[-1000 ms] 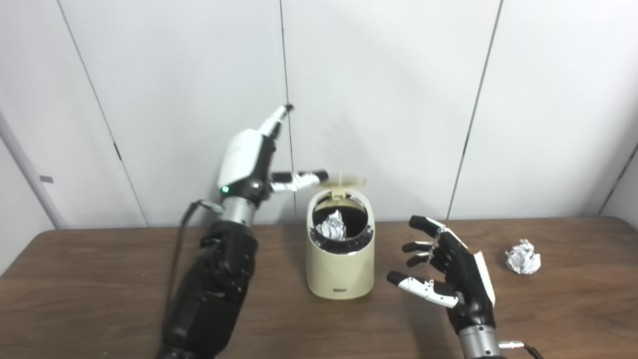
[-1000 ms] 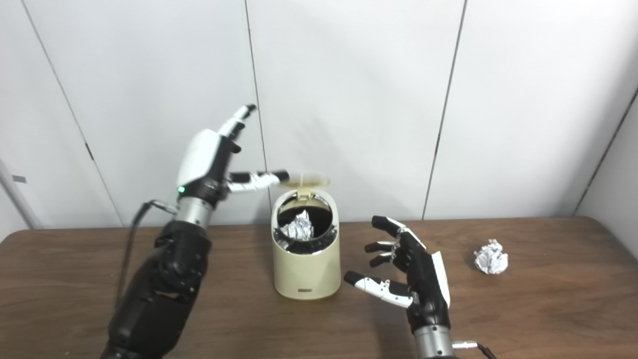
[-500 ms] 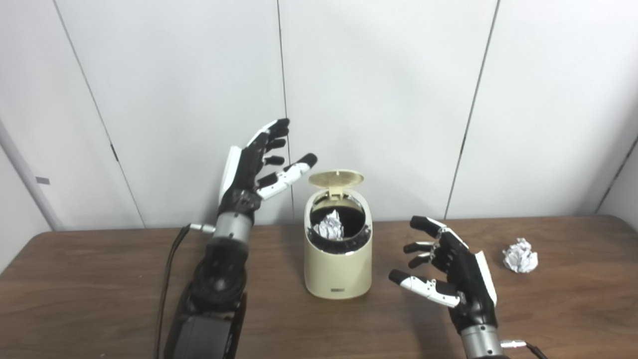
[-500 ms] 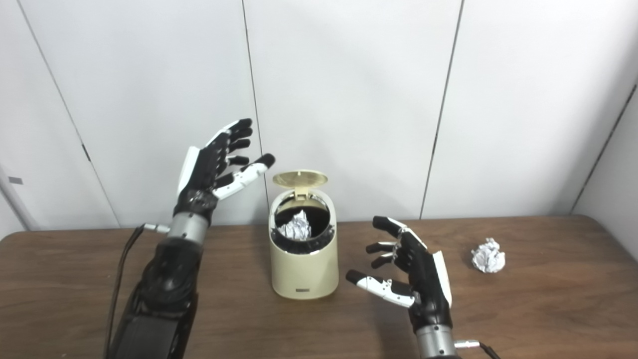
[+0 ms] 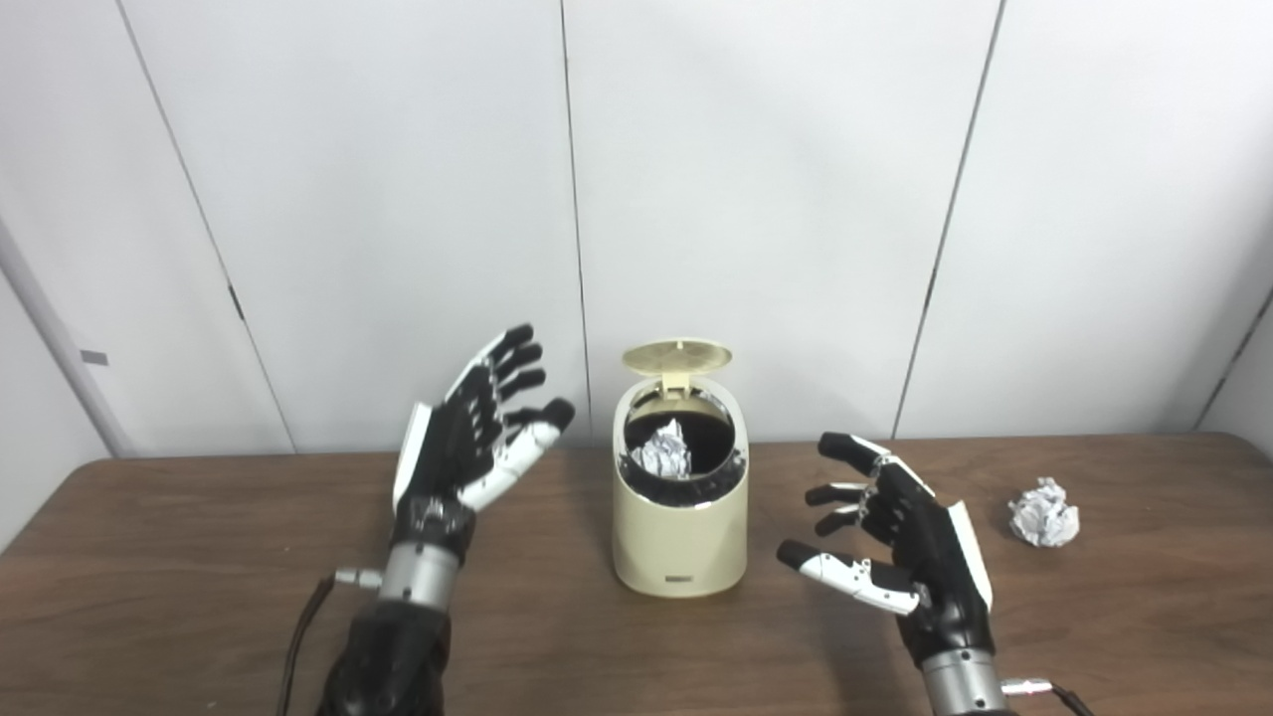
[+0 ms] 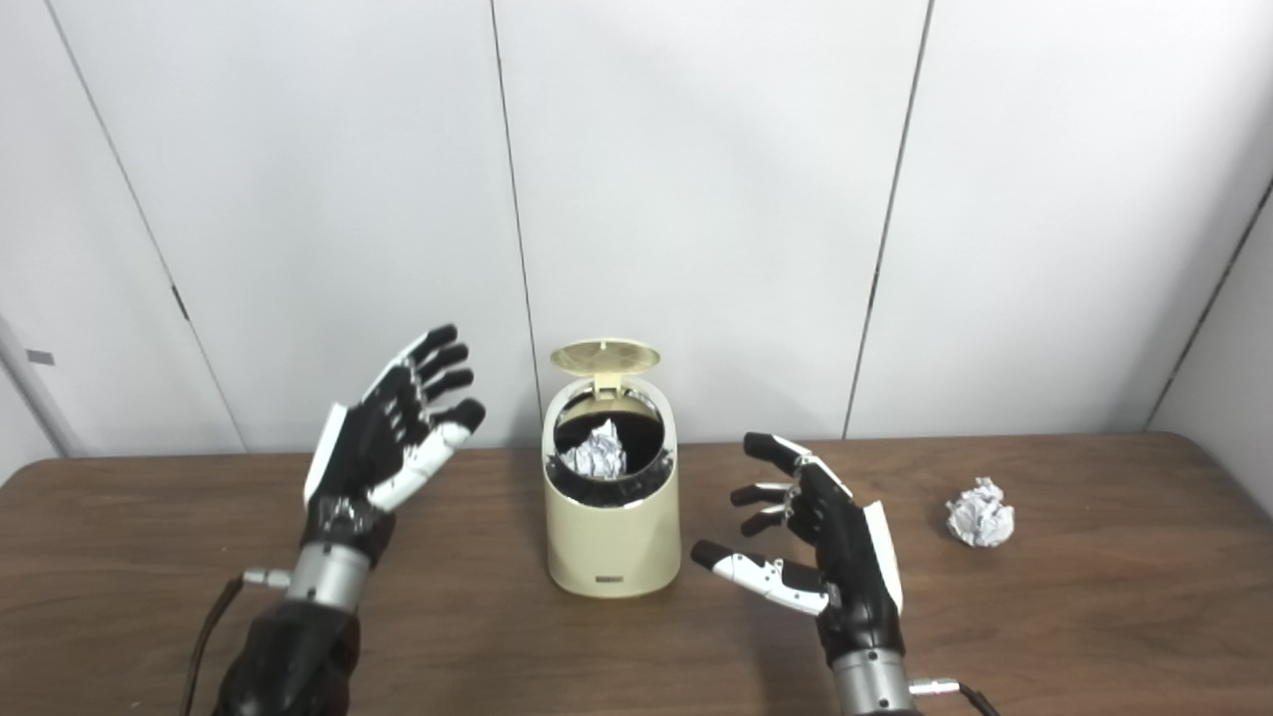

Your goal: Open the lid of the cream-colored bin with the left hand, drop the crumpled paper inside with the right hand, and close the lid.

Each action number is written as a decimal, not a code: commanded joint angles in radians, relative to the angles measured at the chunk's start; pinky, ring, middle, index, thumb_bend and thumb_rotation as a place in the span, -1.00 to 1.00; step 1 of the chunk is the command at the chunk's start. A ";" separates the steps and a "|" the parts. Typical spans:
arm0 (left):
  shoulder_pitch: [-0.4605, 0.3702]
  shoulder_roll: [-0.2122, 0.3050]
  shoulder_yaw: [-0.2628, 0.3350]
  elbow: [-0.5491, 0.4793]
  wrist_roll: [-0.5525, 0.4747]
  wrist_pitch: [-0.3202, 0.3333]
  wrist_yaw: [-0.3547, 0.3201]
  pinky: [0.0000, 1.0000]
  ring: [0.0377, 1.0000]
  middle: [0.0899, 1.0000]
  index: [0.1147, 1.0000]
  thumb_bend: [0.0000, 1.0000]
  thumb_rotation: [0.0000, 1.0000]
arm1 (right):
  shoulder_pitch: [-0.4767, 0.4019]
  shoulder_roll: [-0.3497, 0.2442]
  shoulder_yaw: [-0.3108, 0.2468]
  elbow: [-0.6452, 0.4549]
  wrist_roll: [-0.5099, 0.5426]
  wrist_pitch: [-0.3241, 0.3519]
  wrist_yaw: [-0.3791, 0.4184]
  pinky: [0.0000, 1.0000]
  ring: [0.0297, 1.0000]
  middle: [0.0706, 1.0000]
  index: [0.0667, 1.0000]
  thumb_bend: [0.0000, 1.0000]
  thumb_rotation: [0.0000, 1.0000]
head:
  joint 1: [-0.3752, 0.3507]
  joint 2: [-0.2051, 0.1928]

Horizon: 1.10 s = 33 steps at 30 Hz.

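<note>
The cream-colored bin (image 5: pixel 679 537) stands in the middle of the wooden table. Its lid (image 5: pixel 676 357) is up, tilted back at the hinge. A crumpled paper ball (image 5: pixel 663 452) lies inside the bin's dark opening. Another crumpled paper ball (image 5: pixel 1042 513) lies on the table at the right. My left hand (image 5: pixel 467 447) is open and empty, raised to the left of the bin and apart from it. My right hand (image 5: pixel 900 542) is open and empty, just right of the bin, low over the table.
The brown table (image 5: pixel 179 557) runs the width of the view. White wall panels (image 5: pixel 756 179) stand close behind the bin. A cable (image 5: pixel 298 636) hangs from my left forearm.
My left hand has let go of the lid, pulled back left and come down toward the table. The lid stays up. My right hand and both paper balls have not moved.
</note>
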 commanded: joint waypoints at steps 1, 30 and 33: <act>-0.004 -0.002 0.007 -0.040 -0.006 -0.049 0.014 0.38 0.64 0.70 0.83 0.50 -0.06 | -0.023 -0.006 -0.001 -0.016 0.009 -0.024 0.005 -0.11 0.17 0.53 0.42 0.43 -0.70 | 0.004 -0.001; 0.123 0.058 -0.010 0.042 -0.059 -0.095 -0.081 0.36 0.68 0.74 0.84 0.58 -0.08 | -0.009 -0.021 -0.014 -0.033 0.024 0.018 0.012 -0.05 0.18 0.55 0.42 0.41 -0.71 | 0.001 0.007; 0.123 0.061 -0.011 0.039 -0.055 -0.083 -0.080 0.34 0.64 0.71 0.80 0.61 -0.10 | -0.011 -0.021 -0.012 -0.028 0.021 0.018 0.011 -0.05 0.18 0.55 0.42 0.42 -0.72 | -0.001 0.007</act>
